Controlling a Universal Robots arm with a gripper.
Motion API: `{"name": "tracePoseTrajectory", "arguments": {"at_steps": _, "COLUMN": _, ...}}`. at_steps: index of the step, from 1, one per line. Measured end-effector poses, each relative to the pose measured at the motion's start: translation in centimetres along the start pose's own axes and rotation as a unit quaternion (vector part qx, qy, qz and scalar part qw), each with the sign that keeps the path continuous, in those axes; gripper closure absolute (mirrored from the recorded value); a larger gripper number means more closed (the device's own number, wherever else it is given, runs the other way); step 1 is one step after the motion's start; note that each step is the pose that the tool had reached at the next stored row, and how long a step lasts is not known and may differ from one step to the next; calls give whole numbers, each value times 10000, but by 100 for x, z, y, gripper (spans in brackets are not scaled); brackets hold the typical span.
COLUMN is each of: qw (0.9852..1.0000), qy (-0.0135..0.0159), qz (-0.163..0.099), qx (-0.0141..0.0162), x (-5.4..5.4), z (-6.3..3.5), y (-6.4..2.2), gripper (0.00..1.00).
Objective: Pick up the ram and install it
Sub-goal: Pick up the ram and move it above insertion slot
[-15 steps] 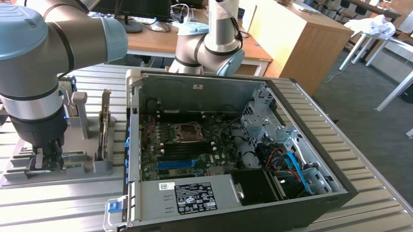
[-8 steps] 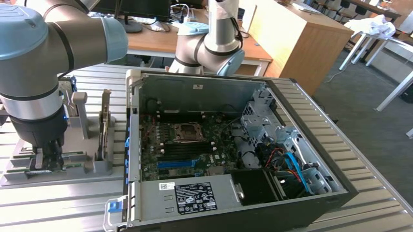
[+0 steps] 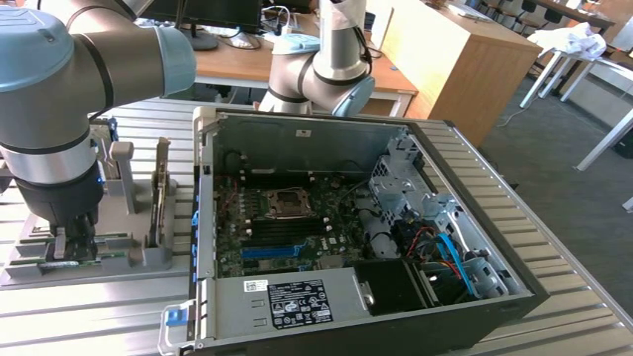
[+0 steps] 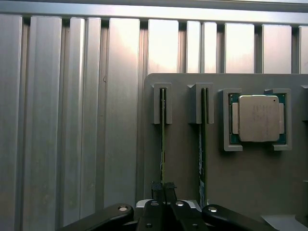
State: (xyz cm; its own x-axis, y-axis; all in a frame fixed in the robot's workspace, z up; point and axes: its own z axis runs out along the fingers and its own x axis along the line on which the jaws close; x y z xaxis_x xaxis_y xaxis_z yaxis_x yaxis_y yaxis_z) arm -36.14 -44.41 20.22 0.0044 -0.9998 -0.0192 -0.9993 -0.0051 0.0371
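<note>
Two green sticks stand in the grey slotted plastic holder (image 4: 250, 183). The jaws are clamped closed on the thin green ram stick (image 4: 162, 139) between them; a tilted lift could bind it or knock its green twin (image 4: 202, 144) just beside.

We call this a robotics lab in an office: ribbed aluminium workbench (image 3: 99, 319), light wooden desk (image 3: 445, 67), dark flat monitor (image 3: 213, 11), grey carpet floor (image 3: 583, 200).
</note>
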Motion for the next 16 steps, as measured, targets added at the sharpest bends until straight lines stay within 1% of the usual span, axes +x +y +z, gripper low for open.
{"name": "tracePoseTrajectory", "arguments": {"at_steps": 16, "qw": 10000, "qy": 1, "qz": 1, "qx": 0, "x": -19, "z": 0, "y": 0, "gripper": 89}}
